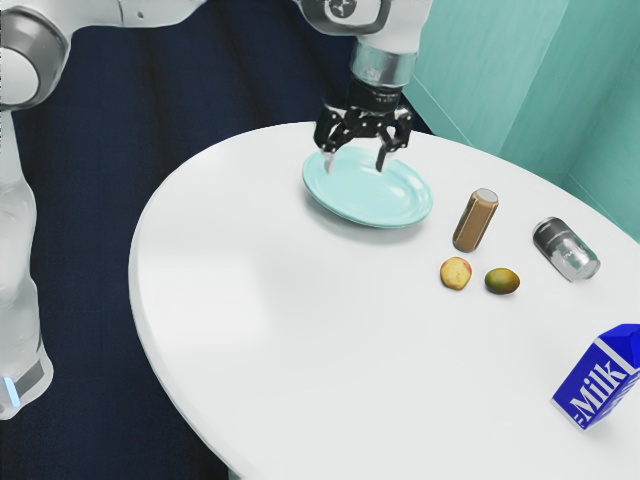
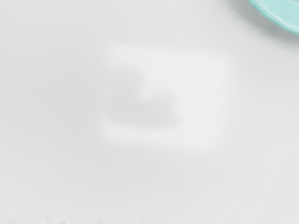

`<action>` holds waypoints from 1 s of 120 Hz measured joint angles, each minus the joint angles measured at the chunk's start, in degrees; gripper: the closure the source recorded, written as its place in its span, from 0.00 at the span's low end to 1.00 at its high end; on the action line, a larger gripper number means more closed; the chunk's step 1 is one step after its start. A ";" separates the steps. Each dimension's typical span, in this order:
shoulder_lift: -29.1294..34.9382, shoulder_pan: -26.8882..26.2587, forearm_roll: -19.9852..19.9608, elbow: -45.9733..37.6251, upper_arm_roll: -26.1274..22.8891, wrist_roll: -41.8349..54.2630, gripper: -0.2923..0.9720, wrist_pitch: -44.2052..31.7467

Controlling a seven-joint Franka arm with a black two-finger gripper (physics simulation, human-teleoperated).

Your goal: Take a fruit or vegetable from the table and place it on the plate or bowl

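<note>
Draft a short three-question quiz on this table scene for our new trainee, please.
1. True or false: the gripper, by the plate, holds a fruit.
2. How many fruits lie on the table near the brown can?
3. Which lies on its side? A. the brown can B. the silver can C. the plate

Key
1. False: the gripper is open and empty.
2. Two: a yellow fruit and a green-brown fruit.
3. B
</note>
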State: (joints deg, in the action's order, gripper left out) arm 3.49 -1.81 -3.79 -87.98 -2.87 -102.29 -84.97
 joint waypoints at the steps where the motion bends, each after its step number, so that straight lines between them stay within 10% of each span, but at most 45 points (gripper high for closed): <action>1: -0.04 0.01 -0.08 0.00 0.00 -0.45 0.23 0.02; 53: -7.63 -8.76 3.14 12.69 0.12 -1.24 0.23 0.22; 120: -24.81 -2.50 5.12 20.40 -1.09 21.51 0.23 -5.44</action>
State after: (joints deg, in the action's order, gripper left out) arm -21.32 -4.31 1.33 -67.58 -3.97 -80.78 -90.41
